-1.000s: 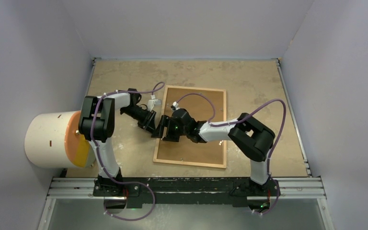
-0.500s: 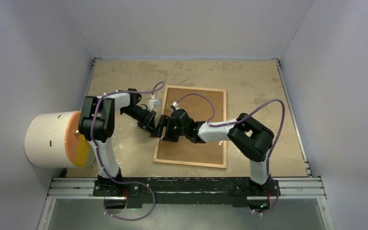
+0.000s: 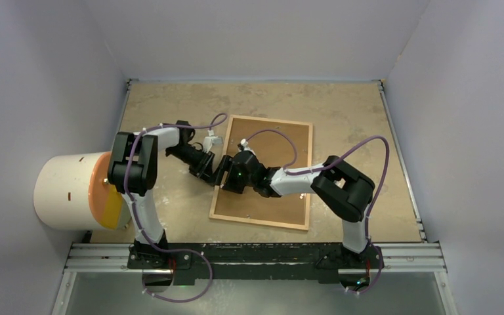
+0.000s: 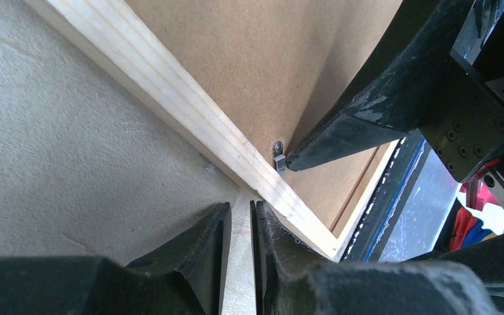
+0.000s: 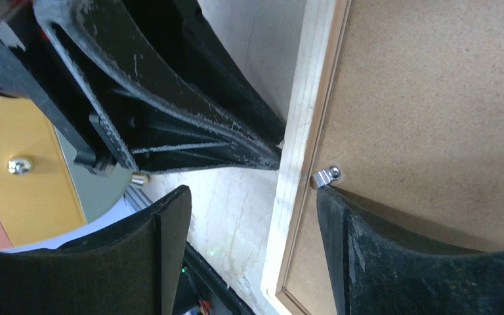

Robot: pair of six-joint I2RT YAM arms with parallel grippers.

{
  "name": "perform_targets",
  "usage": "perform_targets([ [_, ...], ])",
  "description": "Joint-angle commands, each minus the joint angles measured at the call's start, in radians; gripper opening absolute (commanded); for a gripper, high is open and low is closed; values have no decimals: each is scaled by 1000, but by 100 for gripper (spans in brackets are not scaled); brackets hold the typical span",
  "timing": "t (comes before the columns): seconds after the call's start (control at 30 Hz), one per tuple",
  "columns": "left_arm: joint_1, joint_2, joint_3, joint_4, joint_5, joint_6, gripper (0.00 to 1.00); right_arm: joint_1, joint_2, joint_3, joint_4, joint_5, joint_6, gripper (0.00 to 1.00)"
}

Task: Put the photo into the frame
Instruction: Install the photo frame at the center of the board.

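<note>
Right, far left, a white drum (image 3: 59, 190) with an orange end lies on its side beside the left arm. Moving across, the left tool (image 4: 239, 211) is down at the frame's (image 3: 260, 222) left rail, its fingers (image 4: 200, 252) pinched to a thin slit with nothing visibly caught between them, tips right against the pale moulding. The frame itself lies flat and back-up in the middle of the tan surface (image 3: 170, 105), slightly skewed, its brown backing board (image 3: 272, 205) filling the opening. Over to the right tool (image 5: 249, 197): it is spread wide and straddles that same left rail, gripping nothing, with one finger (image 5: 394, 256) over the board, its tip touching a small metal tab (image 5: 327, 175), the other outside on the surface.
</note>
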Motion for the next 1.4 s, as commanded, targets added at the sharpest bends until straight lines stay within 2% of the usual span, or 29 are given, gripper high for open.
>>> perform_targets([
  [0.0, -38, -4, -22, 47, -11, 27, 23, 0, 9, 3, 30, 151, 41, 72],
  [0.37, -38, -1, -14, 25, 12, 47, 23, 31, -80, -38, -19, 160, 66, 73],
  [0.87, -38, -9, -15, 25, -8, 50, 23, 35, -24, -3, -67, 157, 60, 73],
  [1.37, -44, -2, -14, 20, 8, 53, 23, 36, -11, -19, 78, 278, 131, 69],
])
